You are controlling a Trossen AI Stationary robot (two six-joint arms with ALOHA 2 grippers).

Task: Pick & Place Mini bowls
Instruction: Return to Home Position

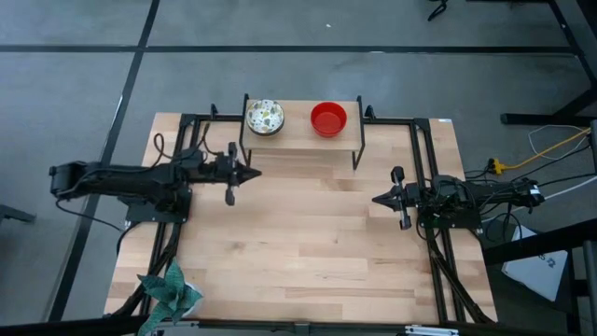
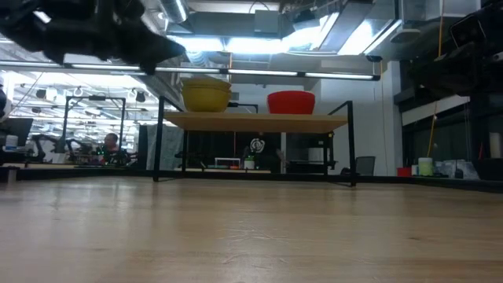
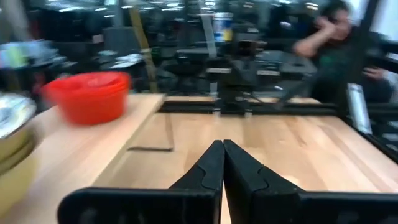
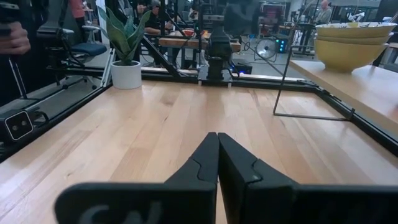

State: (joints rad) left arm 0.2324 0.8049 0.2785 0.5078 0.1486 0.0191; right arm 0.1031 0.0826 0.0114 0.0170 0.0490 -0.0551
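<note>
Table: one light wooden plank table [image 1: 308,243], rectangular, with black rails along its 9 and 3 o'clock sides. Open wood runs between the grippers and down to 6 o'clock.
Shelf: one black-framed wooden shelf [image 1: 298,140] at 12 o'clock, with thin metal legs and a flat plank top.
Arms: two, dark. The left gripper [image 1: 254,173] is at 9 o'clock, near the shelf's leg, and the right gripper [image 1: 376,199] is at 3 o'clock. Both have their fingers pressed together to a point, holding nothing.
Leafy thing: one teal crinkled leafy object [image 1: 171,287], at the 7 o'clock corner.
Bowls: two stacks on the shelf top, set apart. The stack of white patterned bowls [image 1: 265,117], yellowish outside, is toward 11 o'clock. The stack of glossy red bowls [image 1: 328,119] is just past 12. Layered rims show, but the number per stack cannot be told.
</note>
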